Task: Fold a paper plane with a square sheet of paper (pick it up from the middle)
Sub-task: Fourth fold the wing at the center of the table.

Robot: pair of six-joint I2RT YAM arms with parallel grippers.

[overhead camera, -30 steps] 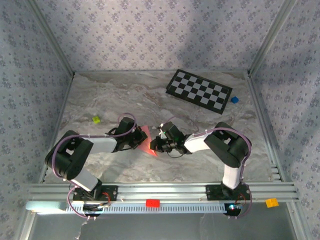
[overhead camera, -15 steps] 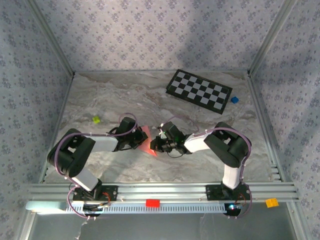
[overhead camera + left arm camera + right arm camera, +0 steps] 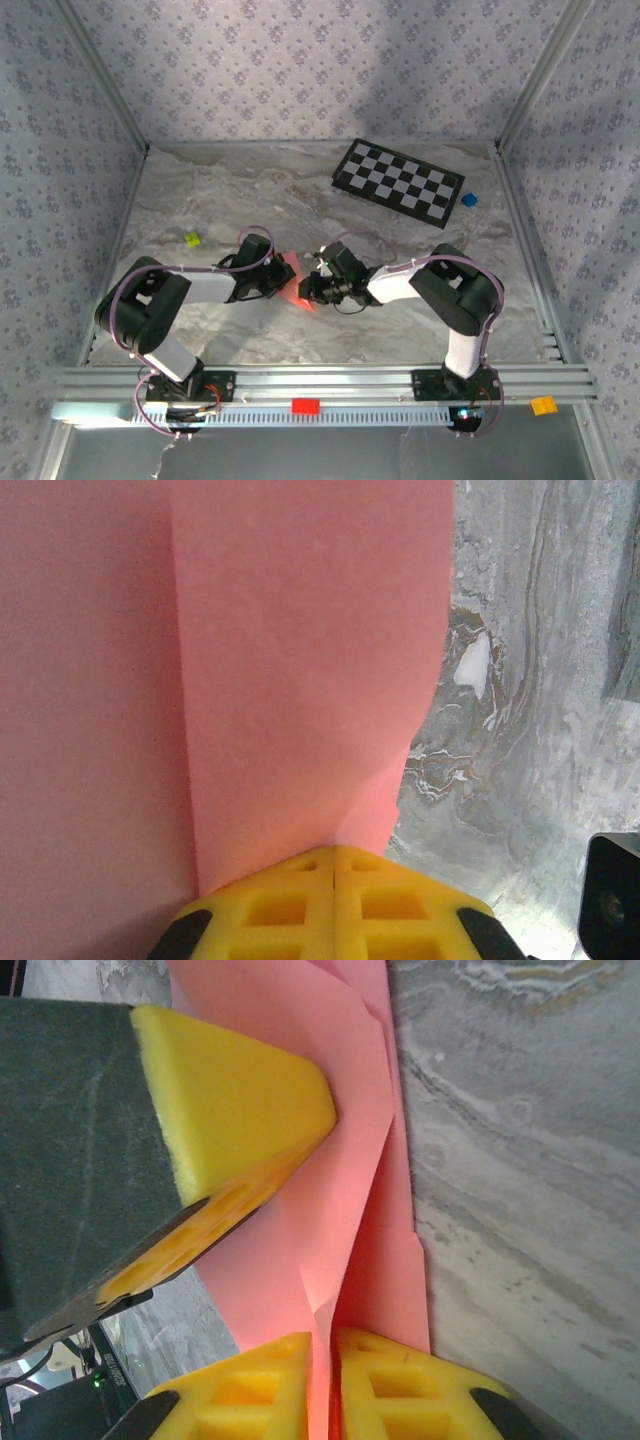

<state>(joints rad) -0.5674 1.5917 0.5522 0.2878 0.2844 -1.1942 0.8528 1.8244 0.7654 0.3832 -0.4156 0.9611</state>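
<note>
The pink-red sheet of paper (image 3: pixel 289 274), folded into layers with creases, lies on the marble table between my two grippers at mid-table. My left gripper (image 3: pixel 277 284) is shut on top of it; in the left wrist view the yellow pads (image 3: pixel 333 852) meet in a tight line with the paper (image 3: pixel 300 660) passing beneath them. My right gripper (image 3: pixel 309 290) faces it from the right. Its pads (image 3: pixel 325 1345) stand a narrow gap apart, with a fold of the paper (image 3: pixel 345 1170) running between them. The left gripper's yellow finger (image 3: pixel 240 1100) presses the paper from the upper left.
A black-and-white checkerboard (image 3: pixel 398 183) lies at the back right with a small blue block (image 3: pixel 468 200) beside it. A yellow-green block (image 3: pixel 192 239) sits at the left. A red block (image 3: pixel 305 406) and an orange block (image 3: pixel 543 405) rest on the front rail.
The right gripper's pads have parted slightly around the paper fold. The left forearm has edged a little to the right; the paper stays between the grippers.
</note>
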